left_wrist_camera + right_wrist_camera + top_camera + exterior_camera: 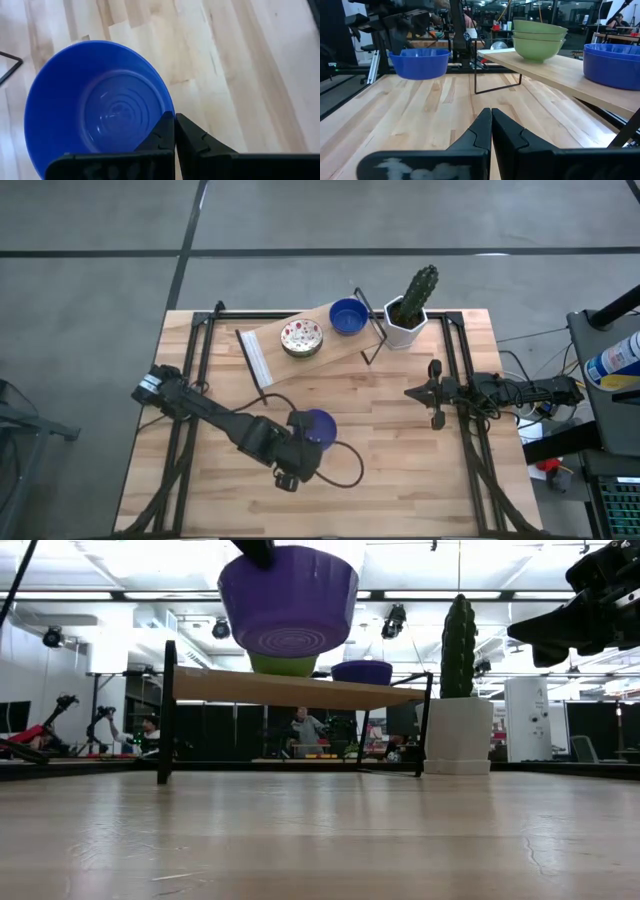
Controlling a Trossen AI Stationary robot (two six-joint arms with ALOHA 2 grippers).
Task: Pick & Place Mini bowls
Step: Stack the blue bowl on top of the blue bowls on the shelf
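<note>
Bowl (318, 426) hanging above the table, rim being pinched by the clenched left gripper (297, 448), shelf (270, 345) lying beyond it toward the cactus pot (404, 326), right gripper (432, 392) idling shut, farther off.

A round purple-blue bowl (290, 600) hangs in the air, high above the pale wooden table (320, 840). Behind it stands a flat wooden shelf on thin black legs (290, 690). A green bowl (283, 665) and a dark blue bowl (362, 671) sit on the shelf. Beside the shelf stands a tall green cactus in a white pot (458, 700).
</note>
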